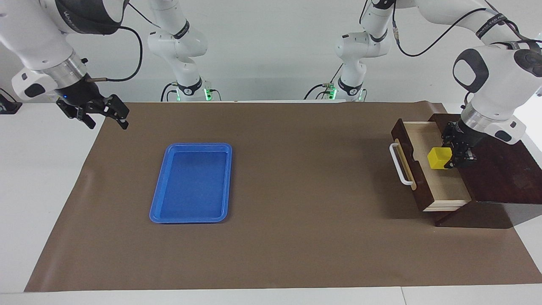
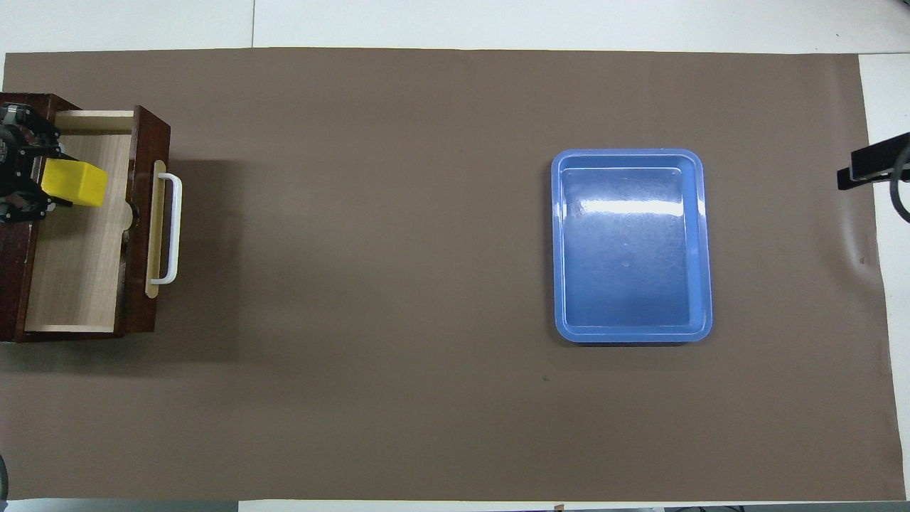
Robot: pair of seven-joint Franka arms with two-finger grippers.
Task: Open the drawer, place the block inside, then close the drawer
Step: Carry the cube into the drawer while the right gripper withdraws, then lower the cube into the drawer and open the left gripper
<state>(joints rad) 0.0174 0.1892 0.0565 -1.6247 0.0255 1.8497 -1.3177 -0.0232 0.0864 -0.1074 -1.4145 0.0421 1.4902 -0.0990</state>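
The overhead view cuts off both tools. The facing view shows the left tool [image 1: 454,157] gripping the yellow block [image 1: 439,158] inside the open drawer [image 1: 444,186], at three o'clock, and the right tool [image 1: 103,114] spread wide at ten o'clock.

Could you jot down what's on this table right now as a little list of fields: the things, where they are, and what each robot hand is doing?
drawer: pulled open, at the left arm's end of the table
block: yellow, held over the open drawer
left gripper: jaws shut on the block
right gripper: jaws open, holding nothing, raised at the right arm's end
tray: blue, nothing in it, on the brown mat
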